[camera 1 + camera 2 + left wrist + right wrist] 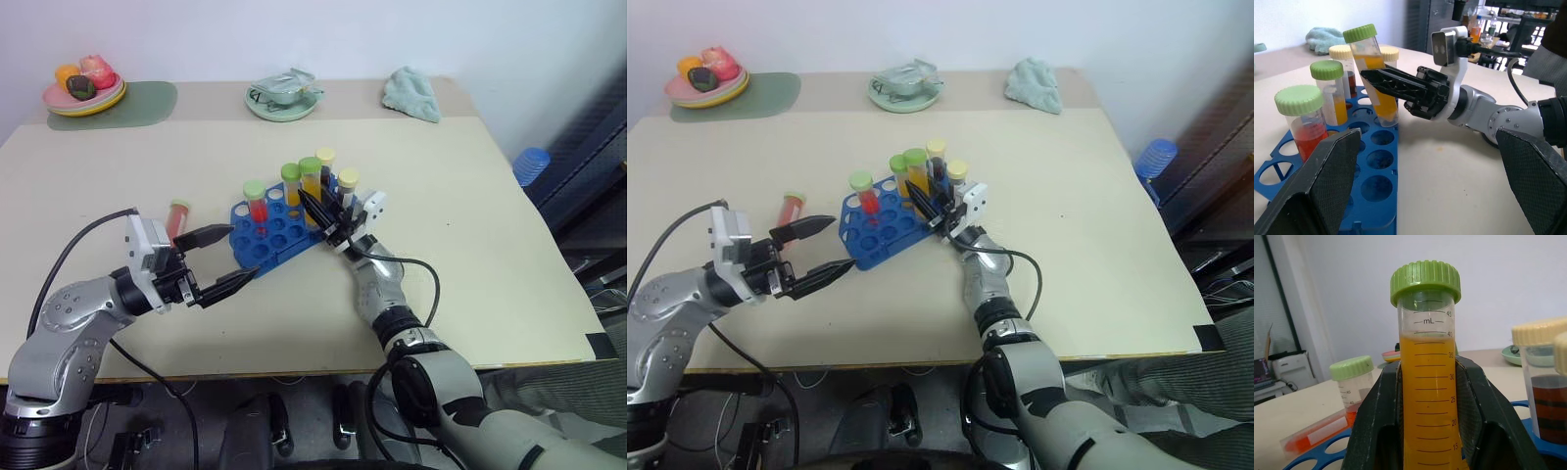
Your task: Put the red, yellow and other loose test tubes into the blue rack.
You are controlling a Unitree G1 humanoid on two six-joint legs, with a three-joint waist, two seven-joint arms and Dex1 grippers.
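At centre frame in the head view, the right gripper (315, 206) pinches a green-capped tube of orange liquid (1426, 382) between its fingers (1376, 431), holding it over the near edge of the blue rack (263, 245), which lies on the table (470, 245) just left of centre. The tube leans a little in the left wrist view, its base close to a hole but seemingly not seated. The job now, by the look of it, is to bring the tube upright, line its base over an empty hole, lower it straight and only then let go, without knocking the capped tubes (1303, 122) already standing beside it. At lower left, the left gripper (217, 262) hovers near the rack's front end with fingers (1327, 166) spread wide and empty. One red tube (177, 217) lies loose on the table just left of the rack, apparently next in line
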